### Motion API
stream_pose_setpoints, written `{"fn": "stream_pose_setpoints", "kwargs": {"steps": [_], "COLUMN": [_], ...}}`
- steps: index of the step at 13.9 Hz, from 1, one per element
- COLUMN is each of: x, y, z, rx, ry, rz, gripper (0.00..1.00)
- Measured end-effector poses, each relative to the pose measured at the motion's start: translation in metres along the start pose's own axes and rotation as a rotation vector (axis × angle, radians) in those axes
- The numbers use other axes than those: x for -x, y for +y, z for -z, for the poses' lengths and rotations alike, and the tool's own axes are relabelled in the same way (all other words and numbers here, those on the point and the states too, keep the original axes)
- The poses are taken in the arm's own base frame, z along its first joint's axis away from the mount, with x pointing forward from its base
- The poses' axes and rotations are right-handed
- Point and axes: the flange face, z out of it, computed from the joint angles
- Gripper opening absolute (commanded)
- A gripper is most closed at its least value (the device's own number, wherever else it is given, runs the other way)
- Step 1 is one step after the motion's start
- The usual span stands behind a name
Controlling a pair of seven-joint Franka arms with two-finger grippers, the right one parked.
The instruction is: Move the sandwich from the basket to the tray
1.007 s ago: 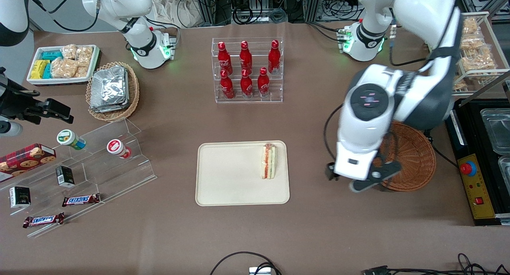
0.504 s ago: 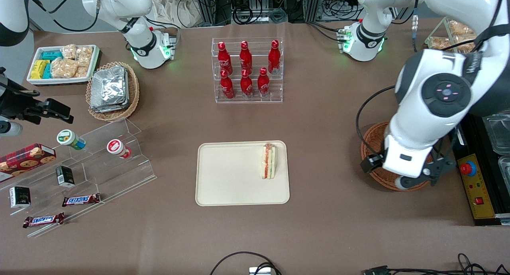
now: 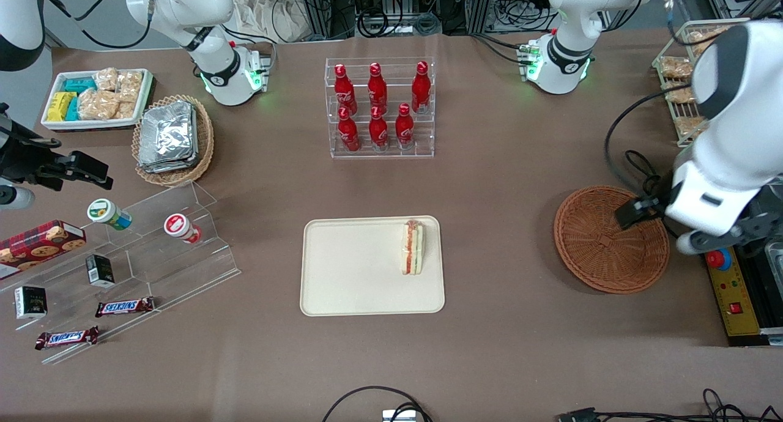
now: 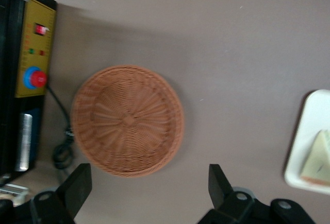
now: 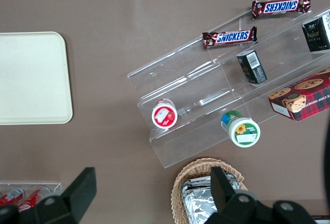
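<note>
The sandwich lies on the cream tray, at the tray's edge nearest the basket, its red, orange and green layers facing up. The reddish-brown woven basket sits toward the working arm's end of the table and holds nothing. My left gripper hangs high above the far side of the basket. In the left wrist view the gripper is open and empty, with the basket, the tray and the sandwich below it.
A clear rack of red bottles stands farther from the camera than the tray. A yellow control box with a red button lies beside the basket. A stepped acrylic shelf, foil-pack basket and white snack bin occupy the parked arm's end.
My left arm has swung toward the working arm's end of the table, uncovering most of the basket. The sandwich has stayed put on the tray.
</note>
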Motion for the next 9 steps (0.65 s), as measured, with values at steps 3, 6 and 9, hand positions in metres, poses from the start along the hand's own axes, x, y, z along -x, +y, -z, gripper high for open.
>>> {"fn": "stream_pose_setpoints", "kwargs": {"steps": [3,6,9], "x": [0.033,0.056,0.064], "y": [-0.035,-0.061,-0.075], "z": [0.024,0.049,0.06], "rx": [0.007,0.053,0.061], "ry": [-0.028,-0.046,-0.037], "rz": [-0.094,-0.126,-0.12], "gripper": [1.0,1.0,1.0]}}
